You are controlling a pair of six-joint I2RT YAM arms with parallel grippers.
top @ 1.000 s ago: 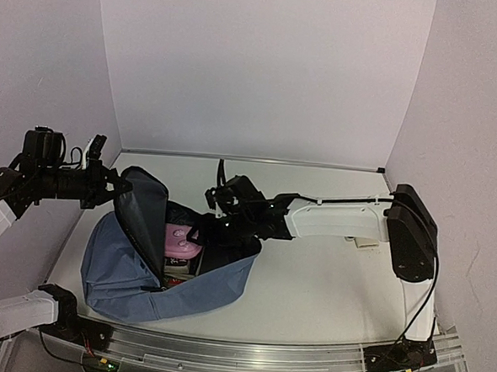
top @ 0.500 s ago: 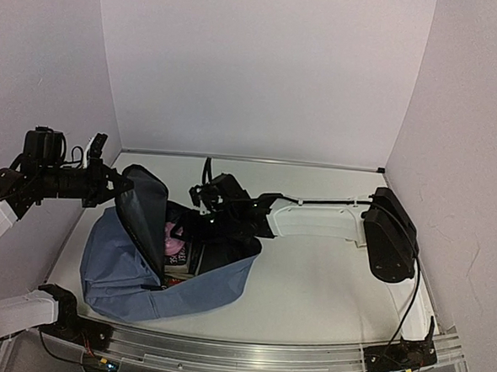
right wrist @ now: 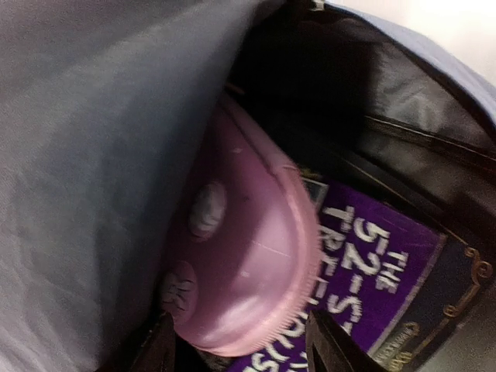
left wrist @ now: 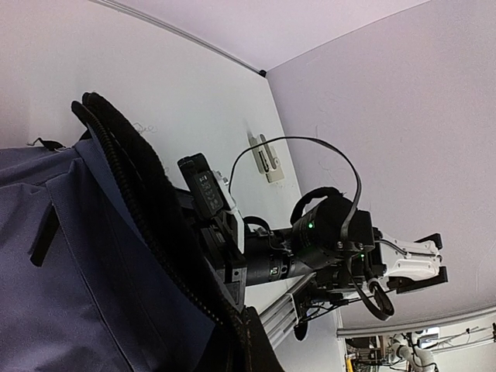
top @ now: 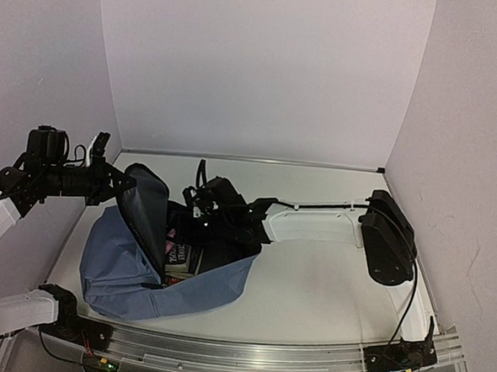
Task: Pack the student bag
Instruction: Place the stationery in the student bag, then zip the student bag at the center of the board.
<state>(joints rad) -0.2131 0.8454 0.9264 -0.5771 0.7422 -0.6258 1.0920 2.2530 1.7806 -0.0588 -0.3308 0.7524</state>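
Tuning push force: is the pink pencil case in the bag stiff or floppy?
Probably fairly stiff: the pencil case keeps a smooth domed shape. Its glossy skin may slide against the fabric of the student bag.

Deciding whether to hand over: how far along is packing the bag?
Done: purple book and pink rounded pencil case lie inside the slate-blue fabric backpack. In hand: left end effector pinches its flap open; right end effector straddles the case, grip unclear. Left: withdraw, close.

Pale lilac walls (top: 264, 69) enclose a white table (top: 327, 283) (metal rail (top: 264, 351) at front).
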